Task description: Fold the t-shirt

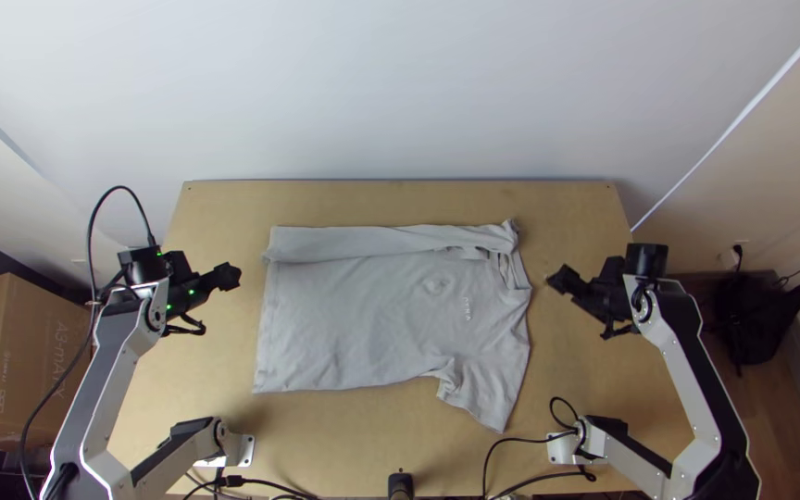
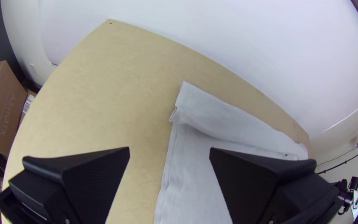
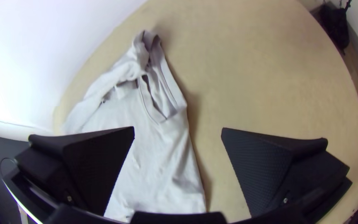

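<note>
A cardboard box [image 1: 25,361] stood left of the wooden counter [image 1: 571,218], a pale wall [image 1: 400,93] rose behind it, and a black bag-like bundle [image 1: 754,324] sat on the brown floor [image 1: 752,407] to the right

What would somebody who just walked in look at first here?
Probably the light grey t-shirt lying in the middle of the table, with its far side folded over and one sleeve sticking out toward the near edge. Next, maybe the two robot arms: the left pincer hangs open on one side of the shirt and the right pincer hangs open on the other, by the collar.
</note>
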